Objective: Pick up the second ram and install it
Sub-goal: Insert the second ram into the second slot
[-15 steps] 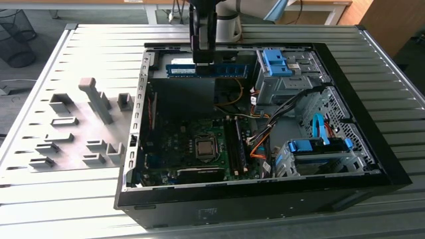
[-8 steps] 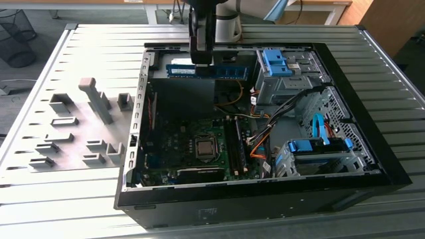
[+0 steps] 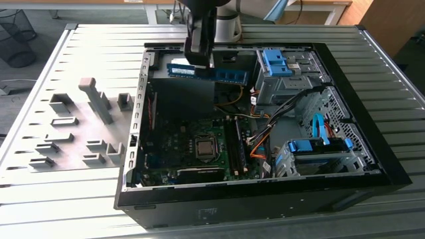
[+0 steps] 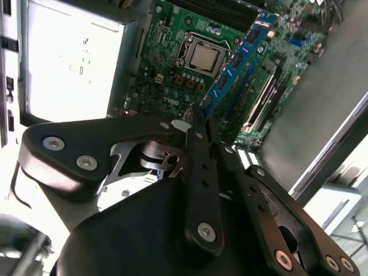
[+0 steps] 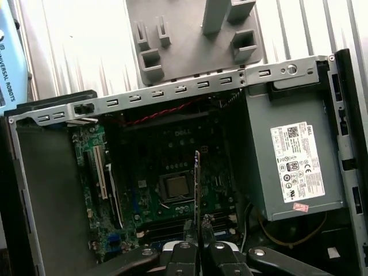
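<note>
Ram (image 3: 207,73) sits clamped edge-on in your end effector (image 4: 198,123), held above the open case (image 3: 371,172) over the motherboard (image 5: 172,190), so watch the tilt, since I judge a skewed stick would miss the slot (image 3: 234,144) and jam.

The second ram (image 3: 209,73) — a long, thin blue board with a row of black chips — hangs level in the air above the open computer case (image 3: 362,164), clamped mid-length in the hand (image 3: 198,63); edge-on in the first wrist view (image 5: 197,184).
</note>
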Action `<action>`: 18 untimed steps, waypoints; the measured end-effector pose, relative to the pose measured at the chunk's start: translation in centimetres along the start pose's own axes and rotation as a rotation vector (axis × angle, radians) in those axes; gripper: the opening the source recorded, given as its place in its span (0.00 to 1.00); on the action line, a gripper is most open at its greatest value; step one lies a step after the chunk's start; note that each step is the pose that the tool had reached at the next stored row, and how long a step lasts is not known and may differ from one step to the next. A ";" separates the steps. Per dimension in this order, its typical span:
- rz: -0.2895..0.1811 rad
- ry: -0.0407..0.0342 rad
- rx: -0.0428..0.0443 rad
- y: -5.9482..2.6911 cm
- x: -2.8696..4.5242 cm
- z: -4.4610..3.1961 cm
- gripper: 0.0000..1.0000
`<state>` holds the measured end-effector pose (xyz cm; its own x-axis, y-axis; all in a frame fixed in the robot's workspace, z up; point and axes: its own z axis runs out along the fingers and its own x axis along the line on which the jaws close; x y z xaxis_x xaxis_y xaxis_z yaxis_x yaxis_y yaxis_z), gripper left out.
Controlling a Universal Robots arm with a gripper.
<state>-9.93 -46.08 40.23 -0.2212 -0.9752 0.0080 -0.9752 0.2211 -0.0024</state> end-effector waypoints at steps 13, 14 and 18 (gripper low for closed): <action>0.234 0.0019 -0.0017 0.00 -0.01 0.62 0.14; 0.252 0.0019 -0.0018 0.00 -0.01 0.66 0.14; 0.325 0.0021 -0.0025 0.00 -0.01 0.84 0.14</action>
<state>-9.93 -46.08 39.39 -0.5210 -0.8535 0.0093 -0.8536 0.5210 -0.0027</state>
